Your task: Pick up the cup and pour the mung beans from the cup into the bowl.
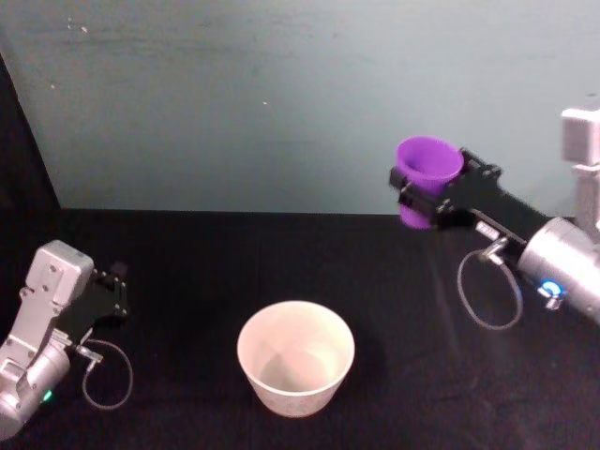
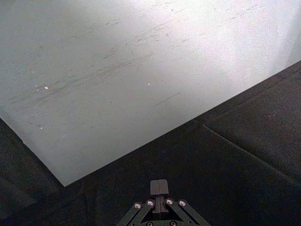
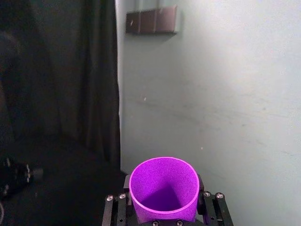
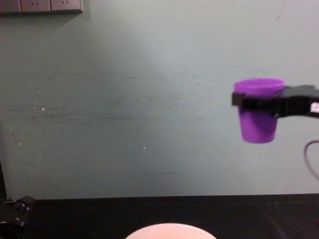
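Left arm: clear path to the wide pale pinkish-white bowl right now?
Probably yes. The left hand sits low at the left, with only black cloth between it and the wide pale bowl. The right hand holds the bright purple plastic cup high, well clear.

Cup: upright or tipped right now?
Upright. In the chest view the cup has its rim level and facing up, base down, clamped in the right gripper in the air.

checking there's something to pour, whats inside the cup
The cup, upright in the right gripper, shows bare purple inner wall and a shadowed bottom; no beans visible. Its near inner wall is hidden. Left gripper idle, far left.
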